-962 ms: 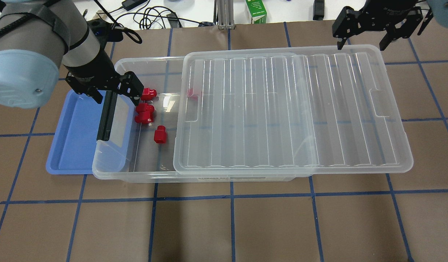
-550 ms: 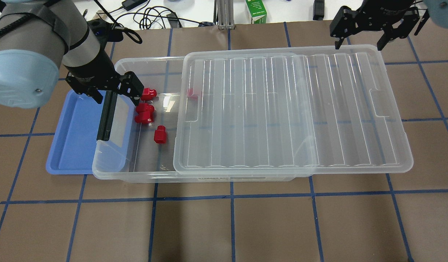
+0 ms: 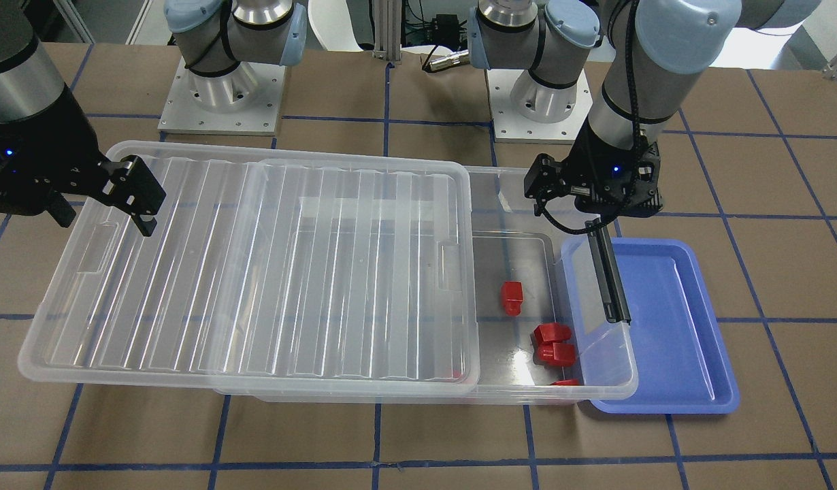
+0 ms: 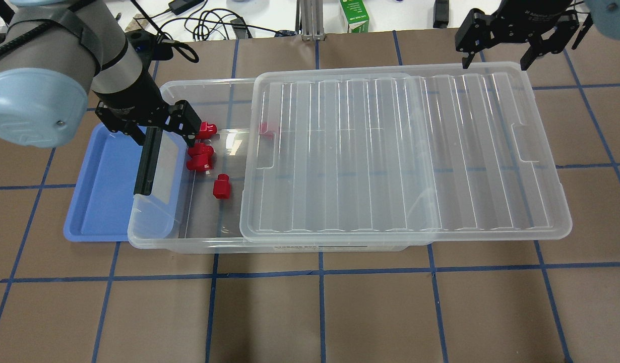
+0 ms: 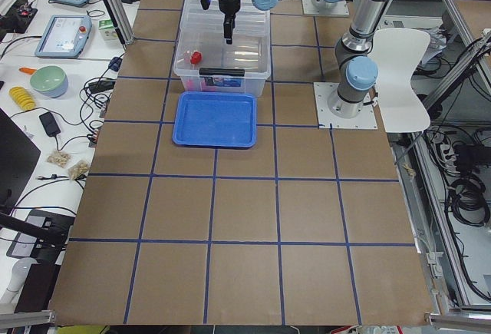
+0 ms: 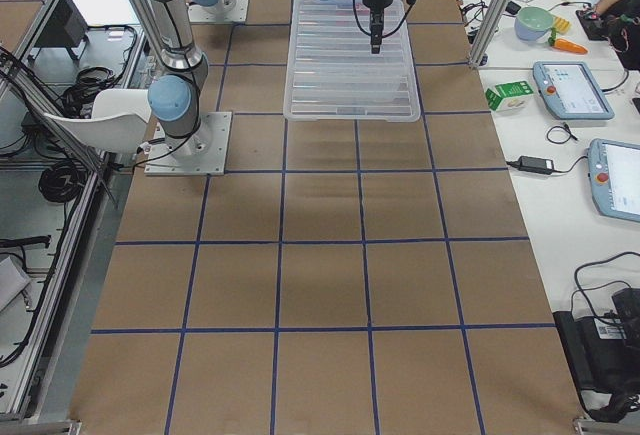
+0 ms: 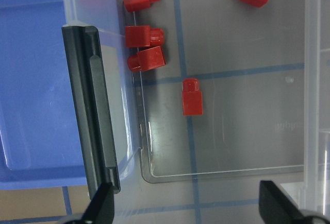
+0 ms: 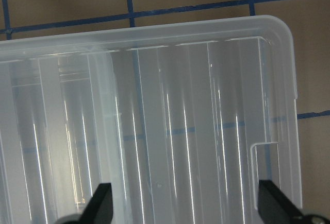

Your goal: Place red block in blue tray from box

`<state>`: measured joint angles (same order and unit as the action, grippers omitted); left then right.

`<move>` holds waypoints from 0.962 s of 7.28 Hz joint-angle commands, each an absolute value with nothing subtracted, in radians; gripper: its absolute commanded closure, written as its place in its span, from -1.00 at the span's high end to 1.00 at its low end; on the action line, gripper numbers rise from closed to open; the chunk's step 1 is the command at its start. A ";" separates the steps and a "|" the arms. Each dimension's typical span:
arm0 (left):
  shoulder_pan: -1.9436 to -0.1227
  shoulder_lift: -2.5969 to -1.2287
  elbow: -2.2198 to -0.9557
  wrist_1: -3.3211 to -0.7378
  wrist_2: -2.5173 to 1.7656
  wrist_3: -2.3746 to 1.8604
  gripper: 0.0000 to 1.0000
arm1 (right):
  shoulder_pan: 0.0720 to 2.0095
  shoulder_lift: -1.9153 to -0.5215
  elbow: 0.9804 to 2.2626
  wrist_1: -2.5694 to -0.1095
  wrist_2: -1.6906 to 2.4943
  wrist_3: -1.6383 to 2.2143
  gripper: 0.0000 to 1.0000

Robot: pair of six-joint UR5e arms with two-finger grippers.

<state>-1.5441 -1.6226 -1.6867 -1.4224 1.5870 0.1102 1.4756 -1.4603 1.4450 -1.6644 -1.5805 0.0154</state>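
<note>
Several red blocks (image 4: 221, 187) (image 3: 512, 297) (image 7: 192, 96) lie in the uncovered left end of the clear box (image 4: 164, 243) (image 3: 599, 391). One more block shows dimly under the ribbed lid (image 4: 400, 151), which is slid towards the right. The box's black bar (image 4: 147, 159) (image 7: 95, 116) end overlaps the blue tray (image 4: 101, 191) (image 3: 670, 327), which holds no block. My left gripper (image 4: 161, 128) (image 3: 595, 211) (image 7: 188, 208) is open and empty, above the box's left end by the far blocks. My right gripper (image 4: 496, 58) (image 3: 99, 211) (image 8: 185, 208) is open and empty, above the lid's far right corner.
A green carton (image 4: 354, 15), cables and a black adapter lie on the white bench beyond the table's far edge. The table is brown paper with blue tape lines (image 4: 320, 272). The lid overhangs the box on the right.
My right gripper has shifted slightly left over the lid's far corner. My left arm has shifted slightly right over the box's end. The blocks, lid and tray have not moved.
</note>
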 commanded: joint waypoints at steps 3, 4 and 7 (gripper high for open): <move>-1.543 -1.771 -1.716 -1.257 1.580 0.106 1.00 | 1.477 -1.460 1.445 -1.663 -1.580 0.015 1.00; -1.543 -1.798 -1.742 -1.200 1.580 0.113 1.00 | 1.477 -1.460 1.445 -1.663 -1.580 0.015 1.00; -1.543 -1.862 -1.761 -1.186 1.578 0.109 1.00 | 1.477 -1.460 1.447 -1.663 -1.580 0.015 1.00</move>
<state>-1.5432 -1.8355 -1.7560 -1.1932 1.5784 0.1148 1.4768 -1.4603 1.4463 -1.6628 -1.5800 0.0153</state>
